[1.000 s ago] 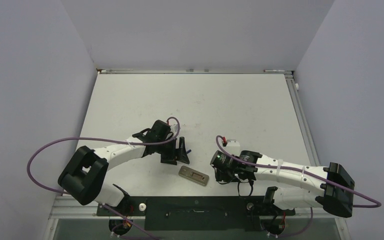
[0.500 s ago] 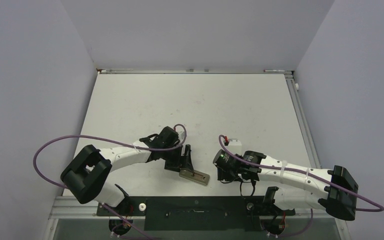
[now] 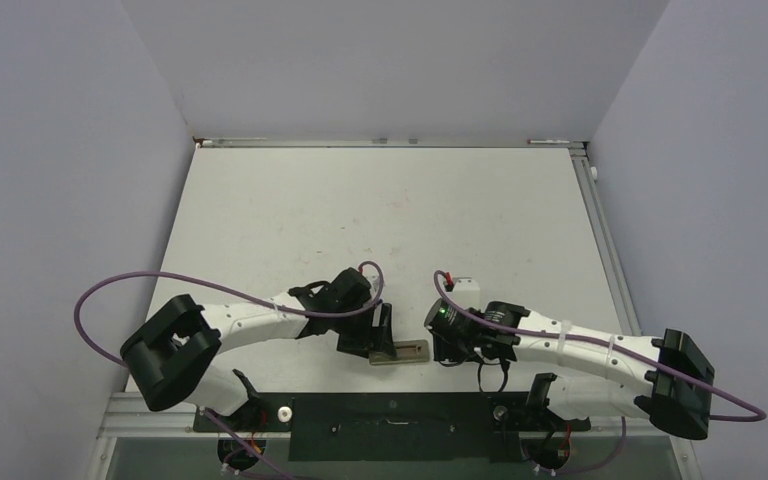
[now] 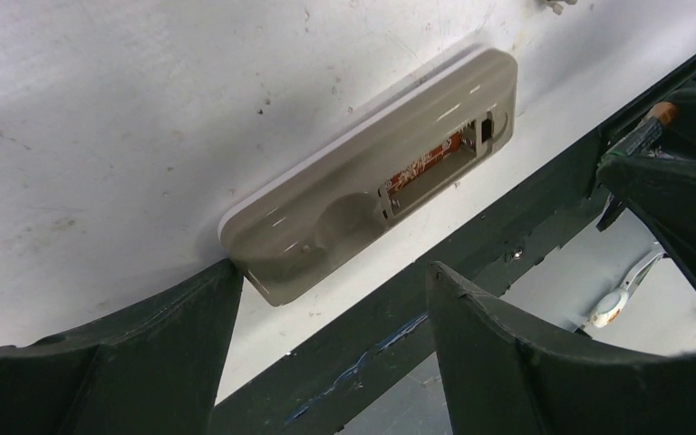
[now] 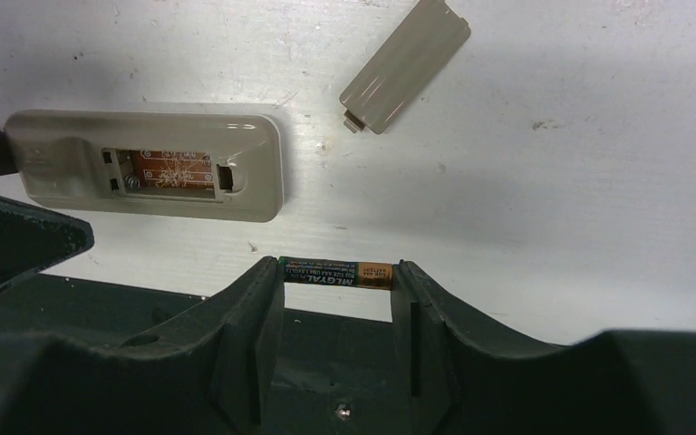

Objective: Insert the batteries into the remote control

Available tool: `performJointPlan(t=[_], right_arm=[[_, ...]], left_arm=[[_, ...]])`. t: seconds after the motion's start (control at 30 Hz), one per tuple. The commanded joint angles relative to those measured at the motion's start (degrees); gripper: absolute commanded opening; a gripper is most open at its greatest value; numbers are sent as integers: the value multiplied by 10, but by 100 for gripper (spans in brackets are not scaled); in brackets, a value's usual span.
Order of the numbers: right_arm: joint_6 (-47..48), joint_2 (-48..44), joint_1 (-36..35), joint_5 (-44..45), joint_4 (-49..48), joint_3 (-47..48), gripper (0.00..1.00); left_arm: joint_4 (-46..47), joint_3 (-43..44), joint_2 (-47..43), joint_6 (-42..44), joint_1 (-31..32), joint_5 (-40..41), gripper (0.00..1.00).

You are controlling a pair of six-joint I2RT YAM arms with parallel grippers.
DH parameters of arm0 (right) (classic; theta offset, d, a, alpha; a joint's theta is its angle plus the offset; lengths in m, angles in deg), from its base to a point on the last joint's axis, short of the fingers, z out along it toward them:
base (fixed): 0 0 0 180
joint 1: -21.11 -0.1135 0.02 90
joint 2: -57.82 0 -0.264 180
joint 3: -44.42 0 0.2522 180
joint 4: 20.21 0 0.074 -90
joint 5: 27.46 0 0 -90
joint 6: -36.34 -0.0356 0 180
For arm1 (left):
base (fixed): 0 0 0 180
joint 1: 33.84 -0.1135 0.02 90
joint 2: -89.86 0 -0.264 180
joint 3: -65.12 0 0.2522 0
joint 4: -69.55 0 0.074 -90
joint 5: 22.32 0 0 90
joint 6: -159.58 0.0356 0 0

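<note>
white table [image 3: 380, 210] between pale walls [image 3: 60, 150], seen from above: the remote control [image 3: 408, 352] lies near the front edge, back up, with the left gripper [image 3: 378, 338] over its left end. the right arm [image 3: 560, 345] covers its own fingers here, and anything they carry is hidden.

left wrist: the jaws stand apart, astride the remote's near end, and one finger [image 4: 172, 335] meets its corner. the open battery recess shows an orange-brown board; deeper in, it is hard to read.

right wrist: the right gripper [image 5: 337, 276] is clamped end to end on a battery [image 5: 335, 275], dark and gold, near the remote but not touching it. the recess shows board and metal contacts. a battery cover [image 5: 405, 65] lies loose on the table, apart from the remote. a dark finger cuts off the remote's left end.
</note>
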Motion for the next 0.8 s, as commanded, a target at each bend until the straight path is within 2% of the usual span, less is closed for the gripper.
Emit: performJointPlan(t=[0.0, 0.4, 0.77], right_arm=[[13, 17, 4, 3, -21, 21, 28], [54, 99, 4, -2, -37, 80, 28], [67, 171, 0, -19, -63, 123, 29]], left_arm=[[29, -3, -23, -26, 13, 12, 71], [-33, 0, -87, 0, -2, 38, 72], [-73, -26, -196, 17, -89, 28, 73]])
